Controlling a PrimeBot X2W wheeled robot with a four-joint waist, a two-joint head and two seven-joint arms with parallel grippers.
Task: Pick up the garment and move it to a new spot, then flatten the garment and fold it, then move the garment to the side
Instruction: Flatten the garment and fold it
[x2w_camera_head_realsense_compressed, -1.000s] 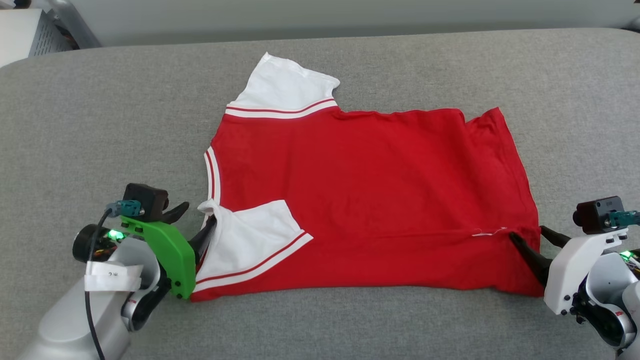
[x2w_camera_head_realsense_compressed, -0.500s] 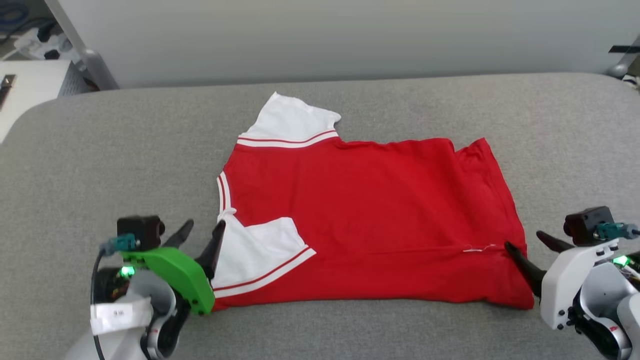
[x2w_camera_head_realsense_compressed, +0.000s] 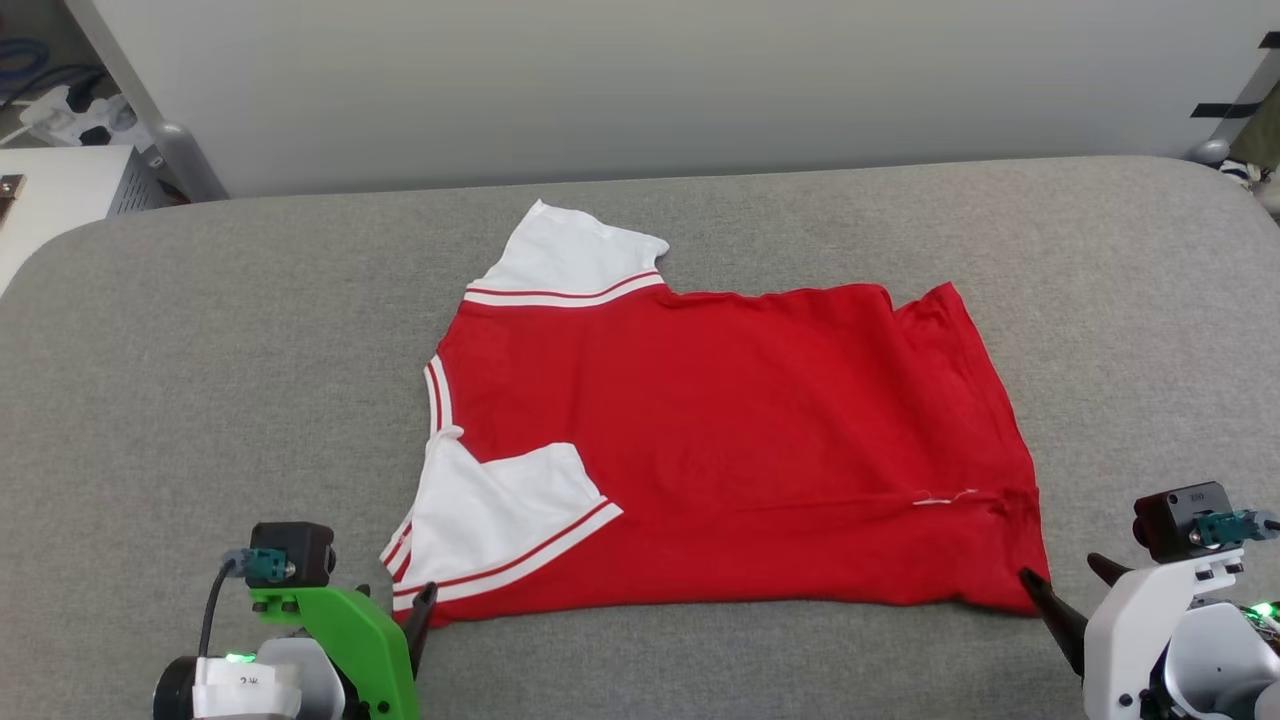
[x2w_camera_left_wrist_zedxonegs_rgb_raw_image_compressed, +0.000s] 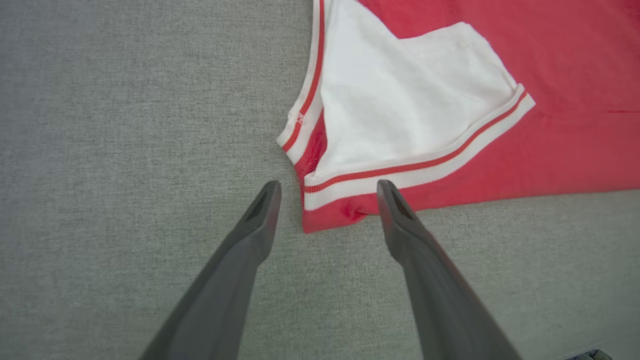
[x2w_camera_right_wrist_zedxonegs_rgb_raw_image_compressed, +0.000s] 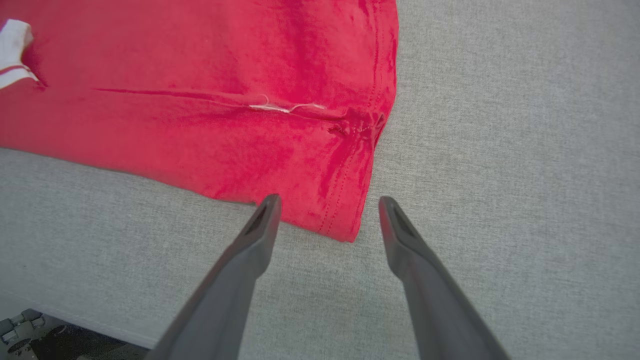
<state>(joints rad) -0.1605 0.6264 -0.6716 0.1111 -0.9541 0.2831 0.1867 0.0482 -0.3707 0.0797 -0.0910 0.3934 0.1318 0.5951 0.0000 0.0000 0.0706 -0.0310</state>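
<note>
The garment (x2w_camera_head_realsense_compressed: 720, 450) is lying flat on the grey table (x2w_camera_head_realsense_compressed: 200, 380), its back up, and its near sleeve (x2w_camera_head_realsense_compressed: 500, 510) is resting folded over the red body. The left gripper (x2w_camera_head_realsense_compressed: 395, 600) is hanging with its fingers spread wide at the garment's near collar-end corner, holding nothing. The right gripper (x2w_camera_head_realsense_compressed: 1060, 570) is likewise gaping empty at the garment's near hem corner. A second ago both were reaching into the cloth; now they are sitting drawn back to its near edge.
</note>
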